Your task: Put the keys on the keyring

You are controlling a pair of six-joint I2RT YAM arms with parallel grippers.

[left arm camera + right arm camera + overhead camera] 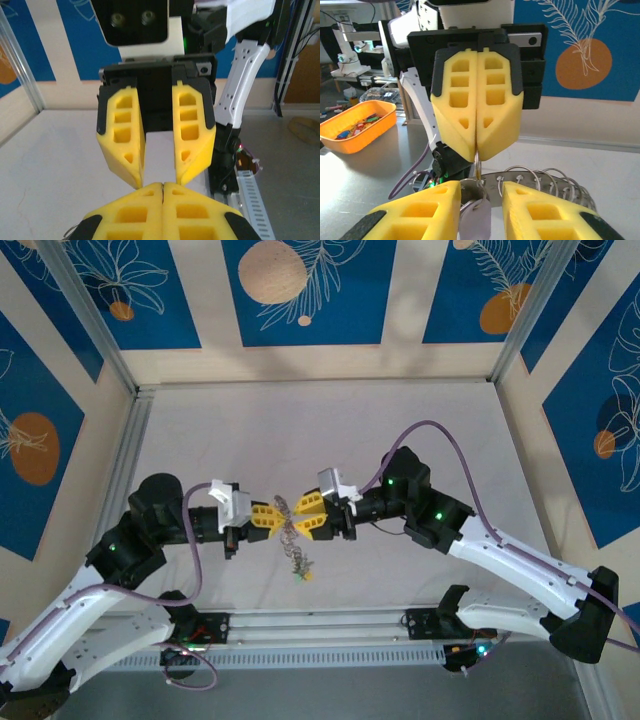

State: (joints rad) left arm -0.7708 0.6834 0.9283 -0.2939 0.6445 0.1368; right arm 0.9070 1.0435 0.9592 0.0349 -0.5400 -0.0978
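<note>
Both grippers meet nose to nose above the table's middle. My left gripper is shut on a thin wire loop of the grey metal keyring, which hangs between the two. My right gripper is open, its yellow fingers on either side of the ring's edge and of a pale lilac key hanging from that loop. Several more wire loops stand along the ring. Small coloured keys dangle below it.
White cloth covers the table, with walls and metal posts on three sides. A slotted rail runs along the near edge between the arm bases. An orange tray of coloured bits sits off to the left in the right wrist view.
</note>
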